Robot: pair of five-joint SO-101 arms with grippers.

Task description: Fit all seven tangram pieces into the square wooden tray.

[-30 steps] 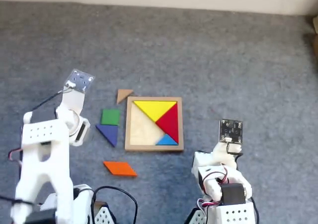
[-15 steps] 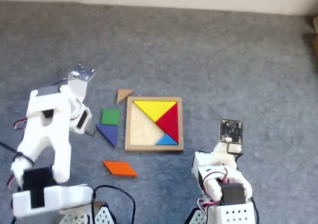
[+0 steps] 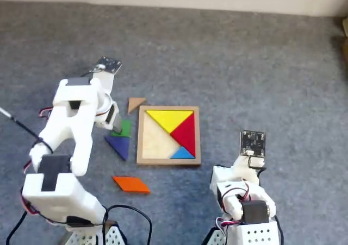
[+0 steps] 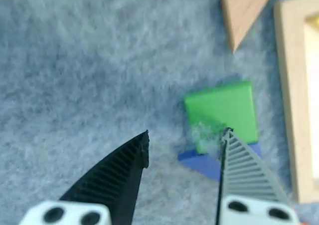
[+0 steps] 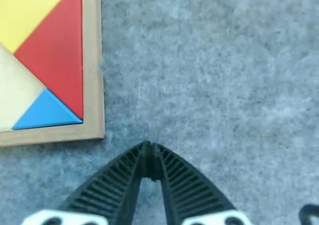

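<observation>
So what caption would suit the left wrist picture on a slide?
Left gripper, open, hangs over the green square lying beside the wooden tray.

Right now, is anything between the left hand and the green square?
Nothing visible. The open left hand is at the green square, one fingertip over its edge. The dark blue triangle lies right beside it.

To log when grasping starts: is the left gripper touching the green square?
Cannot tell. In the left wrist view one fingertip of the open left gripper overlaps the green square at its edge, but its height above the square is hidden.
</observation>
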